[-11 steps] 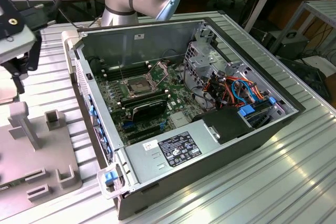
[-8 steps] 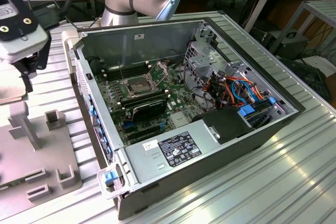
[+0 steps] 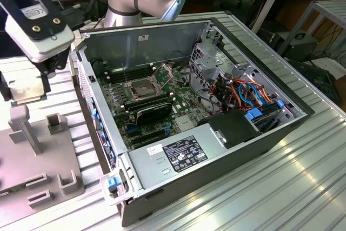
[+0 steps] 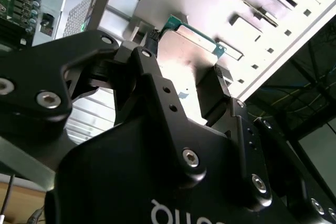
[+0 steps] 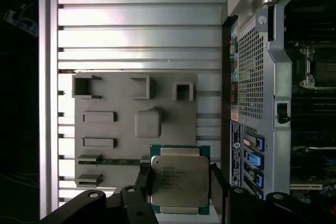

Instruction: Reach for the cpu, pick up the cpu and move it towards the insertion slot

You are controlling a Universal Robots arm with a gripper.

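Gripper (image 5: 181, 190) has its jaws pinching the cpu (image 5: 180, 179) on two opposite edges; both wrist views show a finger on each side of the chip. In the exterior view the cpu (image 3: 24, 91) hangs under the gripper (image 3: 27, 87), over the grey fixture tray (image 3: 32, 160) on the counter (image 3: 303, 187), at that view's left, outside the computer case (image 3: 178, 160). Looks lifted clear of the tray, though the gap is hard to judge, so I'd call that probable, not certain.

Step in hand: pickup looks done, carry towards the insertion slot (image 3: 145, 87) not far along. The slot sits on the board inside the case, well apart from the chip, with its bracket hinged up and the dark centre exposed.

The carry calls for clearing the case's side wall, keeping the chip level, and lining it up square to the slot.

Hard to make out: chip orientation marks, slot pins, the fingertip contact itself. In the first wrist view the slot (image 5: 317, 66) is cut off at the edge and dark.
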